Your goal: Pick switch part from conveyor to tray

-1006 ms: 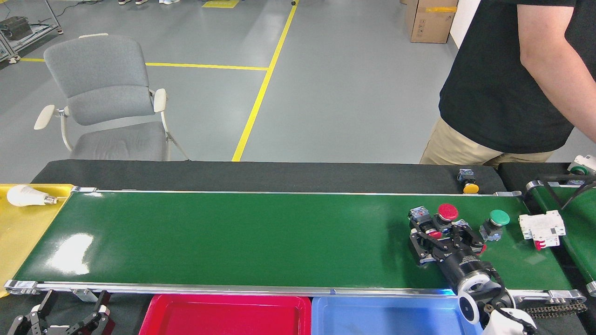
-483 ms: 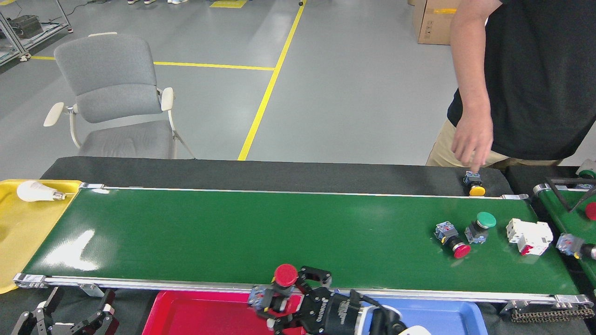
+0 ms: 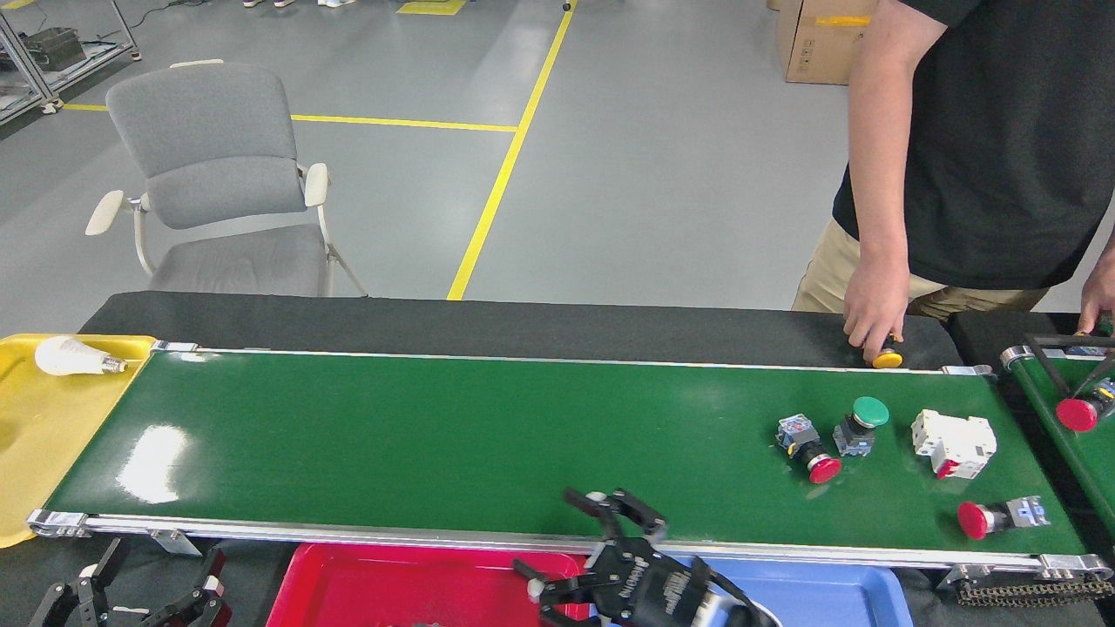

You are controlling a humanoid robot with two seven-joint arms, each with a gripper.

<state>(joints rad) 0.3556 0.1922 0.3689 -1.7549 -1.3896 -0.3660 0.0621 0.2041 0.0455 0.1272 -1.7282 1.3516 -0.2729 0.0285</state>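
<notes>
Head view: my right claw (image 3: pixel 571 544) hangs wide open and empty over the red tray (image 3: pixel 409 583). Four switch parts remain on the conveyor (image 3: pixel 435 435) toward its right end, the nearest a red button (image 3: pixel 810 453). More picks remain, I judge.

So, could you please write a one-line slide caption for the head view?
Right claw open over the red tray, four switch parts waiting on the conveyor, a person's hand at its far edge.
</notes>
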